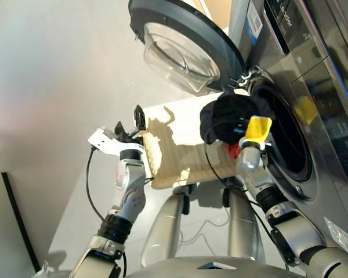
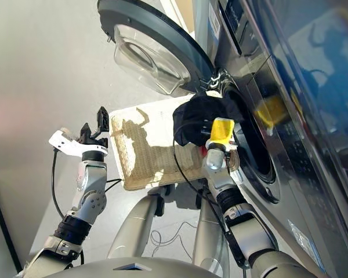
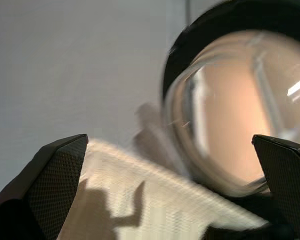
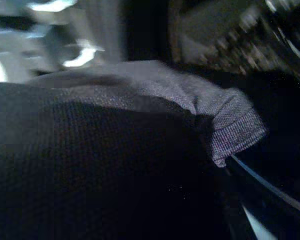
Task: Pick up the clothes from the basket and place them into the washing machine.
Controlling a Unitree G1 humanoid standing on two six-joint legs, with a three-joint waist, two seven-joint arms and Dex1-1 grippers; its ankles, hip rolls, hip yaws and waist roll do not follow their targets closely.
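A dark, black-to-navy bundle of clothes (image 1: 226, 121) hangs at the rim of the washing machine's drum mouth (image 1: 290, 142), lifted off the far end of the cream basket (image 1: 180, 147). My right gripper (image 1: 241, 127) is shut on this bundle, and cloth fills the right wrist view (image 4: 115, 165). A scrap of coral-red garment (image 1: 234, 150) shows in the basket just below the gripper. My left gripper (image 1: 134, 123) stands open over the basket's left rim, holding nothing. The left wrist view shows its fingers (image 3: 60, 170) spread wide.
The washing machine's round door (image 1: 182, 49) with its glass bowl stands swung open above the basket. A black cable (image 1: 211, 165) runs across the basket's near edge. Grey floor (image 1: 58, 87) lies to the left, with a dark panel (image 1: 11, 226) at the lower left.
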